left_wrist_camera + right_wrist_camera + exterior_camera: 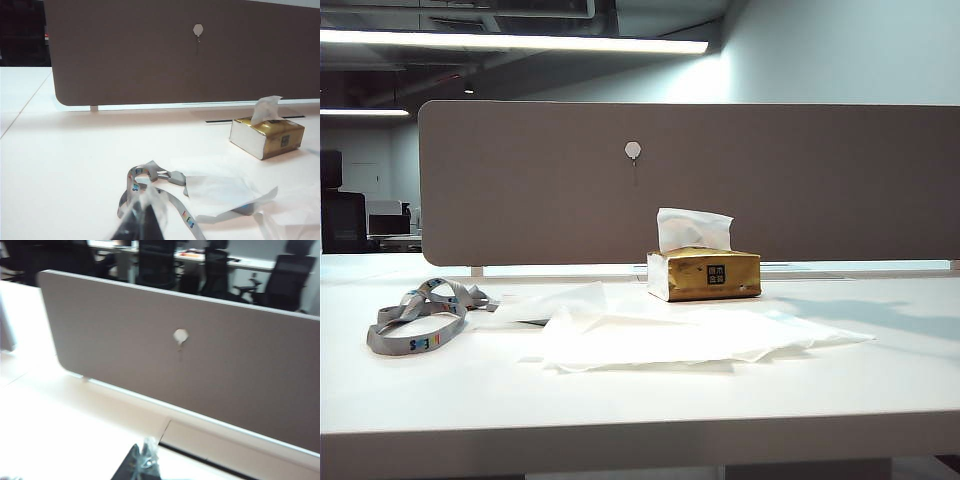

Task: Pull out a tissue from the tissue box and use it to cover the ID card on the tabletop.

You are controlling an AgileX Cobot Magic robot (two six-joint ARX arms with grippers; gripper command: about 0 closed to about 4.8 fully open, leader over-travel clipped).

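Note:
The golden-brown tissue box (pixel 705 276) (pixel 270 136) stands on the white tabletop (pixel 640 400) before the divider, with a white sheet sticking up from its slot. A single tissue (pixel 220 192) (pixel 552 303) lies flat over the clip end of the grey lanyard (pixel 418 318) (pixel 150 182). The ID card is hidden under it. Only a grey-blue sliver (pixel 244 209) peeks out at the sheet's edge, and I cannot tell if it is the card. My left gripper (pixel 142 222) hangs shut and empty, well above the table and back from the lanyard. My right gripper (pixel 143 465) is shut and empty, facing the divider. Neither arm shows in the exterior view.
A broad pile of overlapping white sheets (pixel 680 335) spreads across the middle of the table in front of the box. The grey-brown divider panel (pixel 720 180) with a small round hook closes off the back. Office chairs and desks stand beyond it.

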